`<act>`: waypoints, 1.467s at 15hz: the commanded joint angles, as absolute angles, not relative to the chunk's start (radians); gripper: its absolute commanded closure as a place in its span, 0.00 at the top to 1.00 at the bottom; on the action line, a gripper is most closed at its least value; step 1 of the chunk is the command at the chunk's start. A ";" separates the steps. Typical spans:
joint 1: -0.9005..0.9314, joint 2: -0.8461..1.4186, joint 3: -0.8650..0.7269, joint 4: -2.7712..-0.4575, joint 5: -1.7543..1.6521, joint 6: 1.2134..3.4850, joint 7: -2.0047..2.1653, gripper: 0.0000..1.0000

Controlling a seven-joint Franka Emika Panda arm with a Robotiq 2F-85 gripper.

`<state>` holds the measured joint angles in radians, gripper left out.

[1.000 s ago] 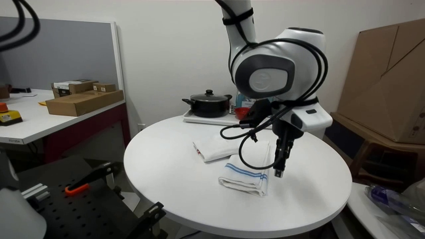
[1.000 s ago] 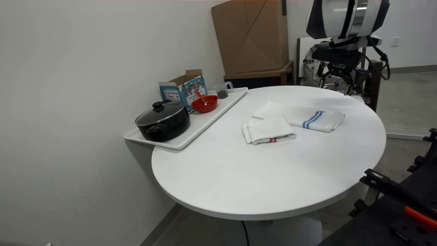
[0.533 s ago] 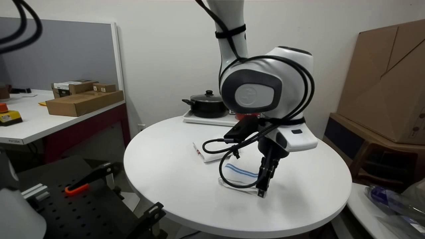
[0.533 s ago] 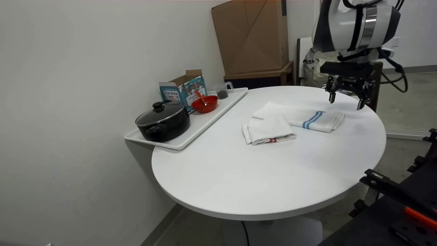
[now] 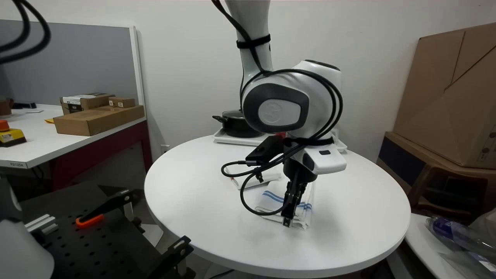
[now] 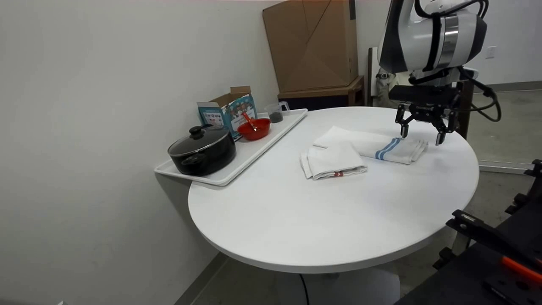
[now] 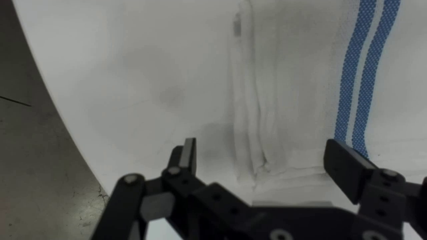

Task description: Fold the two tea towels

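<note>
The blue-striped tea towel (image 6: pixel 408 149) lies folded on the round white table (image 6: pixel 305 220); it also shows in an exterior view (image 5: pixel 273 190), partly behind the arm. The red-striped tea towel (image 6: pixel 334 161) lies folded beside it, touching or overlapping it, with a small red patch showing at its edge. My gripper (image 6: pixel 422 135) is open and empty above the blue-striped towel's end. In the wrist view, the gripper (image 7: pixel 262 146) has one finger over bare table and one over the towel (image 7: pixel 303 83) near the blue stripes. A towel corner with layered edges lies between them.
A white tray (image 6: pixel 271 144) at the table's wall side holds a black lidded pot (image 6: pixel 203 152), a red bowl (image 6: pixel 256 130), a blue box (image 6: pixel 239 112) and a clear cup (image 6: pixel 276 113). A big cardboard box (image 6: pixel 313 51) stands behind. The table edge shows in the wrist view.
My gripper has come down from above, then shifted from beside the blue-striped towel to over its end. It stays open. The towels have not moved.
</note>
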<state>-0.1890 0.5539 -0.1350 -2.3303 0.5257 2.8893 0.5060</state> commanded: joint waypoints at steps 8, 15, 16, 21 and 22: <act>-0.152 0.605 -0.165 -2.308 0.497 2.891 0.516 0.40; -0.197 0.579 -0.148 -2.270 0.524 2.869 0.502 0.00; -0.217 0.570 -0.147 -2.251 0.534 2.858 0.502 0.00; -0.314 0.543 -0.152 -2.183 0.560 2.820 0.486 0.02; -0.330 0.538 -0.155 -2.176 0.560 2.805 0.483 0.02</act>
<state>-0.2890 0.5642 -0.1509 -2.1968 0.5345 2.8558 0.5069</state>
